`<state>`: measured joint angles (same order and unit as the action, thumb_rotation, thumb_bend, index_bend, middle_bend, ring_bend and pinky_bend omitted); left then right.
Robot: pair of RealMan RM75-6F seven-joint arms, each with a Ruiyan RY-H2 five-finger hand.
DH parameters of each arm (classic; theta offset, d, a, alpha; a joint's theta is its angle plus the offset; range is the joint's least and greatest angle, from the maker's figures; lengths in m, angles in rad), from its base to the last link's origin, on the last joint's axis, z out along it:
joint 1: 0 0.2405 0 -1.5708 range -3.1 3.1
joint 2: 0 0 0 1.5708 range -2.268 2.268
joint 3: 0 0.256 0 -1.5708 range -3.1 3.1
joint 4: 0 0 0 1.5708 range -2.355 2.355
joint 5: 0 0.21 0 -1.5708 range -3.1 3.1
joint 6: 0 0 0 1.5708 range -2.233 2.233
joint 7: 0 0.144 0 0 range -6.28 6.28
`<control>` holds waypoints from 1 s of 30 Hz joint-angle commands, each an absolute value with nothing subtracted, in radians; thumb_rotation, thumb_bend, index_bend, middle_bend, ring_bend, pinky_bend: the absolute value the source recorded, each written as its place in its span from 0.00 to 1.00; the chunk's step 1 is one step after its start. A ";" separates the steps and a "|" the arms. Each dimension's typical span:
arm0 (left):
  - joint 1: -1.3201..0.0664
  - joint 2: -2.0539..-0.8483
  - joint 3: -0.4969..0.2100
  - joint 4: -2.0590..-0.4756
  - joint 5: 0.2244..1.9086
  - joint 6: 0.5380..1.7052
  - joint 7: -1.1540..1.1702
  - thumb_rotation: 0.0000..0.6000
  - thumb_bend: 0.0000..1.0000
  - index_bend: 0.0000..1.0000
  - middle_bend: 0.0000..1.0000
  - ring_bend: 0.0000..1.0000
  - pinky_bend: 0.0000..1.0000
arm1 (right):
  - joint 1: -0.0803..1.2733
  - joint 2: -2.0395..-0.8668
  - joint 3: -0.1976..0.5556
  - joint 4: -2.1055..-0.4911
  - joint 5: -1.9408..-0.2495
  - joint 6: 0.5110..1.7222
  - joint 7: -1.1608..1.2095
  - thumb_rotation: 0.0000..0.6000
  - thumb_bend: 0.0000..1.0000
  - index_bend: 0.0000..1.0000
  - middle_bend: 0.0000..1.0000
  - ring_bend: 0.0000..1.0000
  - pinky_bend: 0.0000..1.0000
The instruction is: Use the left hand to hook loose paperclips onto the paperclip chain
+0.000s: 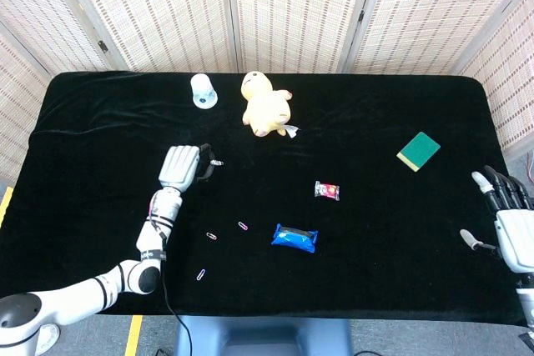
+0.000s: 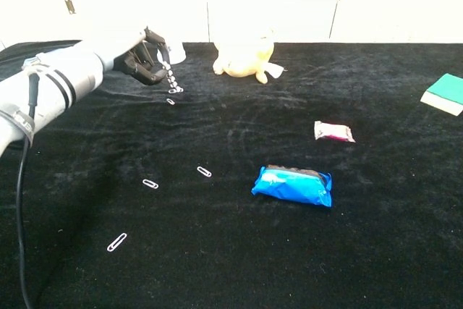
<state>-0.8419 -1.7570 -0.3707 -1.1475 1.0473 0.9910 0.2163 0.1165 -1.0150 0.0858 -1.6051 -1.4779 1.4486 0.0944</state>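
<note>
My left hand [image 1: 179, 166] [image 2: 141, 59] is raised over the left part of the black table and pinches a short paperclip chain [image 2: 171, 77] [image 1: 215, 162], which dangles from its fingers. Directly below the chain's lower end lies a loose paperclip [image 2: 171, 100]; whether they touch is unclear. Three more loose paperclips lie nearer the front: one [image 2: 205, 171] [image 1: 243, 226], another [image 2: 150, 184] [image 1: 212, 236], and a third [image 2: 116, 242] [image 1: 201, 274]. My right hand [image 1: 505, 223] hovers open at the table's right edge, holding nothing.
A yellow plush toy [image 1: 265, 104] [image 2: 244, 56] and a white cup [image 1: 202, 90] sit at the back. A blue packet [image 1: 294, 238] [image 2: 293, 184], a pink wrapper [image 1: 327, 191] [image 2: 333, 132] and a green pad [image 1: 418, 151] [image 2: 445, 92] lie to the right.
</note>
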 commanded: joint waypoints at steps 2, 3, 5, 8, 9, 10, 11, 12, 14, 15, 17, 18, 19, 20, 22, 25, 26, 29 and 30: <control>-0.855 -1.763 -0.372 -1.109 1.036 0.961 0.195 1.00 0.65 0.75 1.00 1.00 1.00 | 0.117 -1.018 0.089 -1.607 -1.471 1.446 0.086 1.00 0.23 0.00 0.00 0.00 0.00; -0.859 -1.768 -0.369 -1.096 1.037 0.952 0.187 1.00 0.65 0.75 1.00 1.00 1.00 | 0.117 -1.019 0.089 -1.608 -1.470 1.446 0.083 1.00 0.23 0.00 0.00 0.00 0.00; -0.866 -1.778 -0.367 -1.070 1.041 0.941 0.175 1.00 0.65 0.75 1.00 1.00 1.00 | 0.116 -1.020 0.090 -1.609 -1.468 1.448 0.078 1.00 0.23 0.00 0.00 0.00 0.00; -0.879 -1.793 -0.367 -1.027 1.044 0.920 0.147 1.00 0.65 0.75 1.00 1.00 1.00 | 0.115 -1.021 0.094 -1.609 -1.460 1.448 0.076 1.00 0.23 0.00 0.00 0.00 0.00; -0.883 -1.796 -0.366 -1.016 1.048 0.914 0.138 1.00 0.65 0.75 1.00 1.00 1.00 | 0.115 -1.022 0.095 -1.609 -1.456 1.447 0.075 1.00 0.23 0.00 0.00 0.00 0.00; -0.887 -1.801 -0.365 -1.000 1.053 0.907 0.126 1.00 0.65 0.75 1.00 1.00 1.00 | 0.115 -1.022 0.097 -1.608 -1.451 1.445 0.075 1.00 0.23 0.00 0.00 0.00 0.00; -0.891 -1.805 -0.364 -0.989 1.056 0.903 0.117 1.00 0.65 0.75 1.00 1.00 1.00 | 0.115 -1.022 0.098 -1.608 -1.448 1.444 0.075 1.00 0.23 0.00 0.00 0.00 0.00; -0.894 -1.809 -0.364 -0.978 1.059 0.899 0.109 1.00 0.65 0.75 1.00 1.00 1.00 | 0.116 -1.022 0.100 -1.607 -1.446 1.443 0.074 1.00 0.23 0.00 0.00 0.00 0.00; -0.904 -1.818 -0.366 -0.952 1.065 0.888 0.088 1.00 0.65 0.75 1.00 1.00 1.00 | 0.118 -1.023 0.102 -1.606 -1.440 1.437 0.073 1.00 0.23 0.00 0.00 0.00 0.00; -0.910 -1.823 -0.366 -0.938 1.069 0.880 0.076 1.00 0.65 0.75 1.00 1.00 1.00 | 0.119 -1.023 0.103 -1.606 -1.435 1.434 0.072 1.00 0.23 0.00 0.00 0.00 0.00; -0.917 -1.828 -0.365 -0.916 1.074 0.865 0.058 1.00 0.65 0.75 1.00 1.00 1.00 | 0.120 -1.024 0.106 -1.604 -1.428 1.430 0.069 1.00 0.23 0.00 0.00 0.00 0.00; -0.921 -1.832 -0.364 -0.903 1.077 0.859 0.050 1.00 0.65 0.75 1.00 1.00 1.00 | 0.120 -1.025 0.107 -1.604 -1.424 1.428 0.068 1.00 0.23 0.00 0.00 0.00 0.00; -0.926 -1.838 -0.362 -0.885 1.082 0.853 0.041 1.00 0.65 0.75 1.00 1.00 1.00 | 0.121 -1.026 0.109 -1.603 -1.420 1.426 0.065 1.00 0.23 0.00 0.00 0.00 0.00; -0.929 -1.843 -0.360 -0.872 1.084 0.847 0.033 1.00 0.65 0.75 1.00 1.00 1.00 | 0.122 -1.026 0.110 -1.603 -1.416 1.423 0.063 1.00 0.23 0.00 0.00 0.00 0.00; -0.936 -1.853 -0.358 -0.844 1.091 0.833 0.010 1.00 0.65 0.75 1.00 1.00 1.00 | 0.123 -1.028 0.113 -1.602 -1.407 1.419 0.059 1.00 0.23 0.00 0.00 0.00 0.00; -0.945 -1.866 -0.355 -0.804 1.100 0.817 -0.019 1.00 0.65 0.75 1.00 1.00 1.00 | 0.125 -1.029 0.116 -1.602 -1.397 1.412 0.054 1.00 0.23 0.00 0.00 0.00 0.00; -0.947 -1.870 -0.353 -0.793 1.103 0.813 -0.026 1.00 0.65 0.75 1.00 1.00 1.00 | 0.125 -1.030 0.117 -1.602 -1.394 1.410 0.053 1.00 0.23 0.00 0.00 0.00 0.00; -0.954 -1.881 -0.350 -0.761 1.111 0.803 -0.047 1.00 0.65 0.75 1.00 1.00 1.00 | 0.127 -1.030 0.119 -1.601 -1.389 1.405 0.050 1.00 0.23 0.00 0.00 0.00 0.00; -0.955 -1.884 -0.349 -0.752 1.115 0.802 -0.054 1.00 0.65 0.75 1.00 1.00 1.00 | 0.128 -1.031 0.119 -1.601 -1.387 1.403 0.049 1.00 0.23 0.00 0.00 0.00 0.00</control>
